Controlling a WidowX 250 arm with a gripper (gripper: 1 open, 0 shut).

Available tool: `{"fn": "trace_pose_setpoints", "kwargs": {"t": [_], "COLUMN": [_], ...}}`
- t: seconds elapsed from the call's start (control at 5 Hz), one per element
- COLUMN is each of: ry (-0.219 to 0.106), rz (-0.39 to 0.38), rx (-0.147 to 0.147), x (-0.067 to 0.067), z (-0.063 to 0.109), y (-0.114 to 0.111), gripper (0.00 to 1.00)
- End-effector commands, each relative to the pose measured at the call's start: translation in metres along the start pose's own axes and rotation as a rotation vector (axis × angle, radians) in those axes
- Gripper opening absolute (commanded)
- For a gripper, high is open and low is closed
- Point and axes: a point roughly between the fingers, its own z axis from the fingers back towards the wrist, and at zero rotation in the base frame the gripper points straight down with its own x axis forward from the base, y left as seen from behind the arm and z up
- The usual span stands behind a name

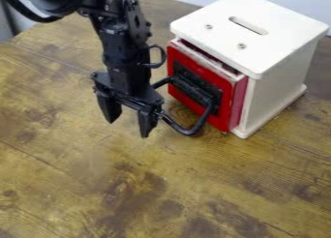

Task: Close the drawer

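The drawer [223, 99] has a red front with a black inset panel and a large black loop handle [191, 114]. It sits in a cream-white box [253, 39] at the upper right and stands out only slightly from the casing. My gripper [130, 117] hangs from the black arm just left of the handle, fingers pointing down at the table. Its fingers are spread apart and hold nothing. The right finger [147, 120] is close to the handle's left end.
The worn wooden table [91, 189] stretches to the front and left. The box has one slot on top. A pale wall and a table edge lie at the far back.
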Motion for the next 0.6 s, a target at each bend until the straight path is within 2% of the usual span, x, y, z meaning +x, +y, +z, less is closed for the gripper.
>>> {"fn": "trace_pose_setpoints", "kwargs": {"t": [0.0,0.4], "ry": [-0.08,-0.085], "rz": [-0.017,-0.032], "rx": [0.005,0.001], "x": [0.0165,0.0176], "z": [0.0213,0.0244], "y": [-0.0049,-0.0103], "gripper": [1.0,1.0]}}
